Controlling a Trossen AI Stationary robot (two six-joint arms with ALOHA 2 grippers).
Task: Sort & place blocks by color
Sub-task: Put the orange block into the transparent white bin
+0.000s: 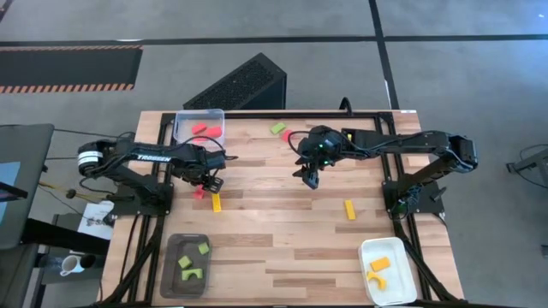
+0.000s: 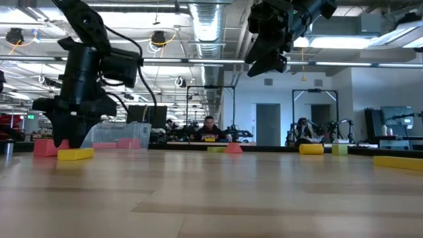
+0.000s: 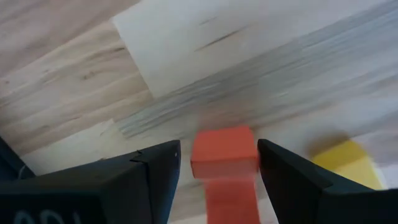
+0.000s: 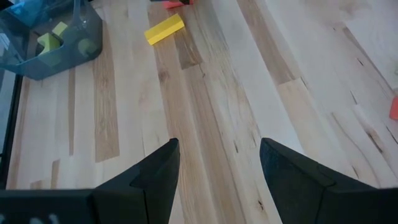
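Observation:
A red block [image 3: 224, 163] lies on the wooden table [image 1: 282, 231] at the left, with a yellow block [image 1: 217, 202] just beside it. My left gripper [image 3: 219, 149] points straight down over the red block. It is open, with one finger on each side of the block and touching nothing that I can see. In the low view my left gripper [image 2: 69, 135] hangs just above the table by the red block [image 2: 45, 147]. My right gripper [image 1: 310, 175] waits open, high over the table's middle. Loose blocks: green [image 1: 278, 128], red [image 1: 288, 135], yellow [image 1: 349, 209].
A clear tray [image 1: 184, 120] at the far left holds red blocks. A dark grey tray [image 1: 171, 274] at the near left holds green blocks. A white tray [image 1: 402, 282] at the near right holds yellow-orange blocks. Bare wood lies between the arms.

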